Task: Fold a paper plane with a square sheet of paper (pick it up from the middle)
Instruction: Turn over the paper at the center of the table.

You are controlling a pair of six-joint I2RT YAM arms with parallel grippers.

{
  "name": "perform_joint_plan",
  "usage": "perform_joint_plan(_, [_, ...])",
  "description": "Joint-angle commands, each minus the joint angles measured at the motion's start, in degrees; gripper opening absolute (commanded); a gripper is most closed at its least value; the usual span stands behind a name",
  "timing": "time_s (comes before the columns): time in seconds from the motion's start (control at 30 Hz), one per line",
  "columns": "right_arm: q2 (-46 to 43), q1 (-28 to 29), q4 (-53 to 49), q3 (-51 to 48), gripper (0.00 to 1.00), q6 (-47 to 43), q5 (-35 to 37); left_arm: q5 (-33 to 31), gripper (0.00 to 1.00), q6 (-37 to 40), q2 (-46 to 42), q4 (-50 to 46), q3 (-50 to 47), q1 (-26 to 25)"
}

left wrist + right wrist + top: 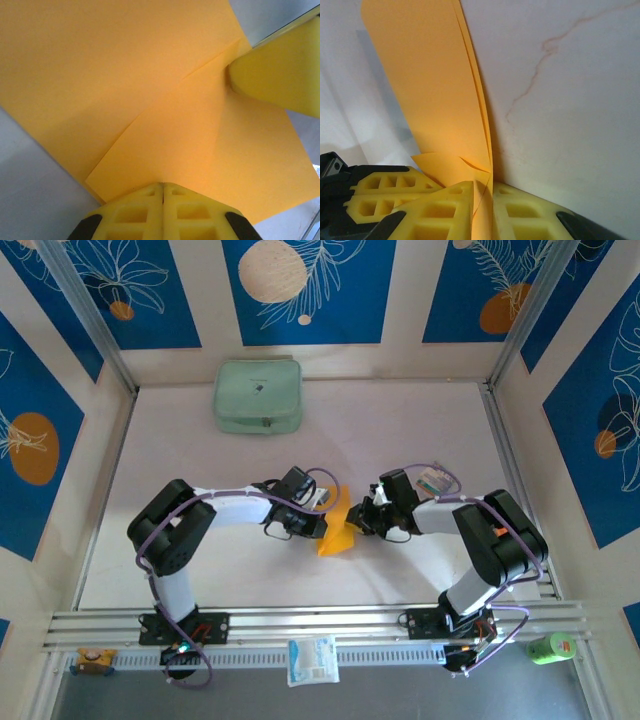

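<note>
We read square sheet of paper (336, 532), part-folded, at mid-tabletop (420, 420) between arms; long axis runs near-far. Paper lies right of left end effector (316, 524), left of right end effector (358, 522); both equally near. Left: jaws fully closed, pinching paper edge. Right: jaws part open around folded layers, not yet gripping paper.

The sheet of paper (150, 100) is seen as thin, matt, smooth orange-yellow stock, marked by sharp creases. The pads (135, 212) of the left gripper (162, 187) and of the right gripper (482, 185) are formed of matt yellow plastic-like material, moulded with open cells. Under the paper the desk (570, 100) is finished in smooth white with faint veins, and beyond the paper a pale green pouch (258, 396) of cloth-like make is noted.
</note>
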Motion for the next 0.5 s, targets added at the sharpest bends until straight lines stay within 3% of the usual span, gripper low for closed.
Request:
perform_joint_plan(0.0, [0.8, -1.12, 2.36, -1.15, 0.17, -1.26, -2.29, -0.24, 0.07, -0.4, -0.45, -1.35, -0.84, 0.3])
perform_joint_plan(0.47, [3.28, -2.03, 4.69, -0.68, 0.16, -2.27, -5.44, 0.18, 0.07, -0.05, -0.36, -1.36, -0.93, 0.46])
